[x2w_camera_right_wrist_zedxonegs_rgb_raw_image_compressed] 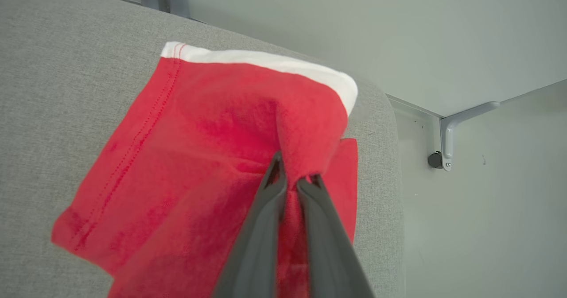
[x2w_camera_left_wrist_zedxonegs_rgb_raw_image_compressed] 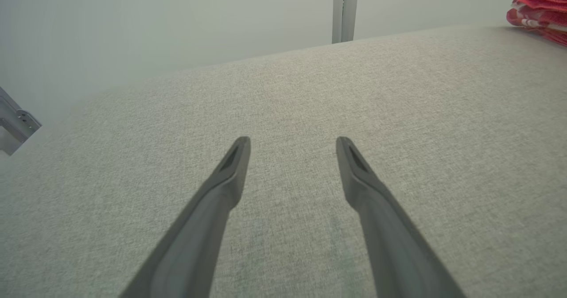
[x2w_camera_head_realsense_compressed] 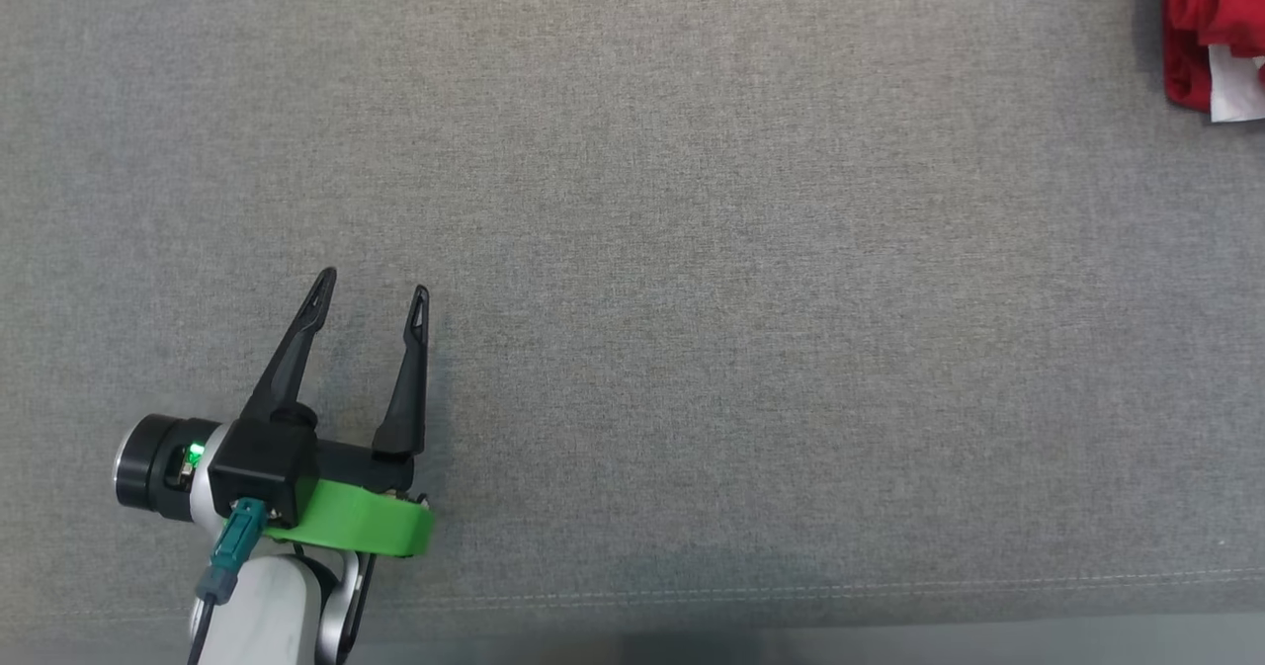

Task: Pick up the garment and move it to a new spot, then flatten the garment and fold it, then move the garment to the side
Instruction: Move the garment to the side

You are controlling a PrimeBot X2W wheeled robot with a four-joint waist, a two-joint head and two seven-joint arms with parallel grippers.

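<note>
The garment [x2w_camera_right_wrist_zedxonegs_rgb_raw_image_compressed: 199, 147] is red cloth with a white band along one edge. In the right wrist view my right gripper [x2w_camera_right_wrist_zedxonegs_rgb_raw_image_compressed: 292, 174] is shut on a raised pinch of it near the corner of the grey padded table [x2w_camera_right_wrist_zedxonegs_rgb_raw_image_compressed: 66, 90]. In the head view the garment [x2w_camera_head_realsense_compressed: 1211, 33] lies at the top right edge, cut off by the frame. From the left wrist view the garment [x2w_camera_left_wrist_zedxonegs_rgb_raw_image_compressed: 538, 8] looks like a folded pile at the far right. My left gripper [x2w_camera_head_realsense_compressed: 374, 294] stands open over bare grey cloth at the lower left, with nothing between its fingers [x2w_camera_left_wrist_zedxonegs_rgb_raw_image_compressed: 237, 156].
The table's front edge [x2w_camera_head_realsense_compressed: 791, 630] runs along the bottom of the head view. A metal post [x2w_camera_left_wrist_zedxonegs_rgb_raw_image_compressed: 344, 10] stands behind the far edge. A white bracket [x2w_camera_right_wrist_zedxonegs_rgb_raw_image_compressed: 447, 134] is fixed beyond the table's rounded corner, next to the garment.
</note>
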